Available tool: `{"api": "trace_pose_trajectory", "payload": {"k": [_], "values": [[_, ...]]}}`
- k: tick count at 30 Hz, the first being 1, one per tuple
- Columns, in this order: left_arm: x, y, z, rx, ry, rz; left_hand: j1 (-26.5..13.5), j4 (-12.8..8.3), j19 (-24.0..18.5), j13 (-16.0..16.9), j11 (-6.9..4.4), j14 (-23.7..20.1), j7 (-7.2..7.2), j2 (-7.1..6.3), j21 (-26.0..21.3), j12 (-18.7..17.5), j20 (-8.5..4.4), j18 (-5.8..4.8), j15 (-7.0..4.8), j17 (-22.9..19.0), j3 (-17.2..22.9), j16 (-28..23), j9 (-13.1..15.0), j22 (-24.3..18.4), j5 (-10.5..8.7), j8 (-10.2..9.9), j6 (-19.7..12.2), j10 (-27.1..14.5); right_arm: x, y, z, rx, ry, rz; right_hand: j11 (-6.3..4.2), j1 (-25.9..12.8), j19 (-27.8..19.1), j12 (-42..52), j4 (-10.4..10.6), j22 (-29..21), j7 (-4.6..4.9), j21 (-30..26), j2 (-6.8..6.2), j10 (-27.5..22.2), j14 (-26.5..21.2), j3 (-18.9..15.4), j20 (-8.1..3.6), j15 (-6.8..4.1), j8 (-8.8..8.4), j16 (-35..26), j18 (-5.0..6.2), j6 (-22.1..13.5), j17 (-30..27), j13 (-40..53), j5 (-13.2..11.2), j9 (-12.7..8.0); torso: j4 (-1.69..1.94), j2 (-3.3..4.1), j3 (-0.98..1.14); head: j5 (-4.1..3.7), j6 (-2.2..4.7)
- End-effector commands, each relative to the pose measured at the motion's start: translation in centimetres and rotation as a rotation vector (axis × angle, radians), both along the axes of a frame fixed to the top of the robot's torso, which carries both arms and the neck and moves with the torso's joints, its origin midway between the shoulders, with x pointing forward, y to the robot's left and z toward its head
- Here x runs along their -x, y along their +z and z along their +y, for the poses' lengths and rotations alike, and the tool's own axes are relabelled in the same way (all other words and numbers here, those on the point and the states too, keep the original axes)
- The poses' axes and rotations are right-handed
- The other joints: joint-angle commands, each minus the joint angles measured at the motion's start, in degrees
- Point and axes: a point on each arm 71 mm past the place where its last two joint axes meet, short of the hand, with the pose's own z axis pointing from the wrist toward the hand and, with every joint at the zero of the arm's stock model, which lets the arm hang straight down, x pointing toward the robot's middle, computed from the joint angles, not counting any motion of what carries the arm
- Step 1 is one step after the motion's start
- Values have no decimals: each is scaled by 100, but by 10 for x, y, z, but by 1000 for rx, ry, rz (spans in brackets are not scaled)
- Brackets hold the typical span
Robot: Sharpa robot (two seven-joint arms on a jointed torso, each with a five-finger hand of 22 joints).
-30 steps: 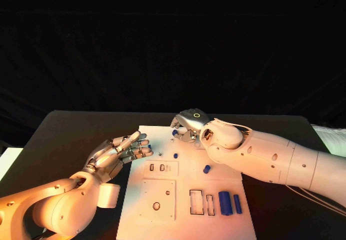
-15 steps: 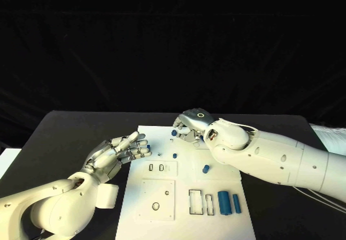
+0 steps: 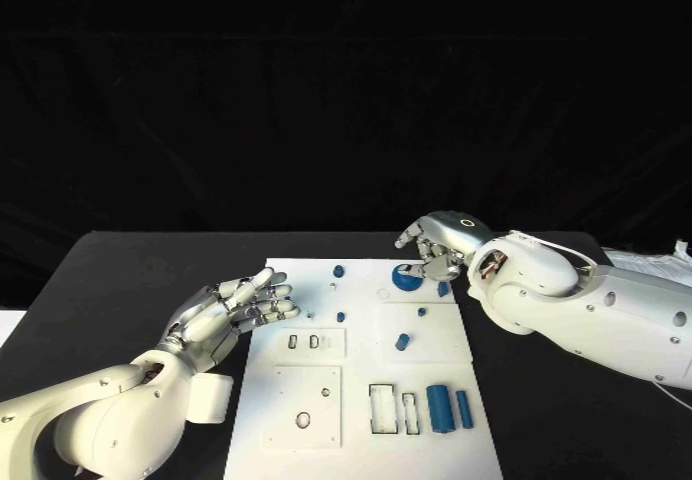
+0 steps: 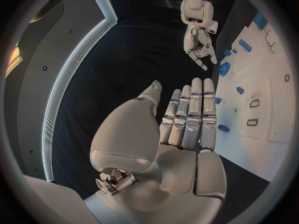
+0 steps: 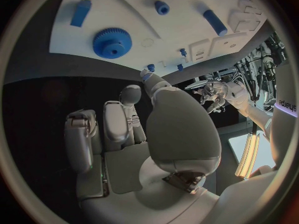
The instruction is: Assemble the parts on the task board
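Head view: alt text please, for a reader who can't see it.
A white task board lies on a black table between two robot arms. The right hand hovers empty above a blue gear at the board's far edge; the left hand is open beside the board's left edge. Two blue cylinders lie near the front.

Lighting is strong from above on the white board [image 3: 361, 400], which reads bright against a dark table [image 3: 130, 270] and a black, unlit backdrop. Both wrist views are fisheye circles with bent edges and dark rims. Focus is sharp in the head view.
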Motion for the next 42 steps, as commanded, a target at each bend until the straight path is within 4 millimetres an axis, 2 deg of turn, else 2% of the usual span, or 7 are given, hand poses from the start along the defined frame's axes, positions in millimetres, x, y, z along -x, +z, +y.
{"api": "trace_pose_trajectory", "payload": {"k": [1,3,5,12,14,33,42], "values": [[0,1,-2,17,-22,-7,-24,-34,-44,-5,13,-37,28,27,-19,-36,-10,8,4,5,-1,-18,-6,-9,-18,-18,-23,-39,-4,-8,-13,-12,-78,128,16,-4,522,287,103,1371,12,35,33,-55,183,-164,40,51,31,37,-89,-66,46,372,60,8,-61,2,14,9,0],[0,1,-3,17,-23,-7,-24,-34,-44,-5,13,-37,28,27,-19,-36,-10,8,4,5,-1,-18,-6,-9,-18,-18,-23,-39,-5,-10,-19,-8,-97,141,23,49,526,575,179,1378,19,38,50,-30,183,-278,50,59,64,68,-90,-92,86,704,124,19,-67,6,17,-2,5],[0,1,-3,17,-23,-6,-24,-34,-44,-5,13,-37,28,27,-19,-36,-10,8,4,5,-1,-18,-6,-9,-18,-18,-23,-39,-7,-11,-23,-5,-110,150,26,105,532,1040,228,1389,21,43,62,78,188,-349,49,72,96,107,-92,-106,141,1161,170,29,-47,4,14,-22,-8],[-1,1,-3,17,-24,-5,-20,-39,-46,-5,13,-39,27,32,-20,-34,-9,9,4,7,0,-22,-5,-10,-17,-19,-22,-41,-13,-16,-26,5,-127,174,56,216,598,2502,377,1506,42,88,112,465,253,-524,82,91,215,464,-121,-136,666,2505,239,63,-32,1,13,-7,-31],[-1,1,-3,17,-24,-5,-18,-41,-47,-5,13,-39,26,34,-20,-34,-8,9,4,8,1,-23,-5,-11,-17,-19,-22,-41,-15,-18,-25,8,-126,183,61,231,599,2589,397,1509,45,89,122,480,268,-545,88,96,235,547,-122,-144,793,2595,240,68,-40,3,5,8,-39],[-1,0,-2,14,-22,-3,-18,-41,-47,-5,13,-39,26,34,-20,-34,-8,9,4,8,1,-23,-5,-11,-17,-19,-22,-41,-21,-32,-9,9,-92,220,65,248,599,2642,412,1509,47,89,145,489,282,-559,94,101,256,621,-122,-145,902,2654,225,73,-47,-3,3,44,-86],[-2,0,-2,14,-22,-2,-18,-41,-47,-5,13,-39,26,34,-20,-34,-8,9,4,8,1,-23,-5,-11,-17,-19,-22,-41,-22,-34,-7,10,-90,222,64,334,599,2690,376,1509,47,89,258,495,292,-506,98,103,298,695,-122,-104,1013,2718,226,85,-41,-2,3,53,-94]]}}
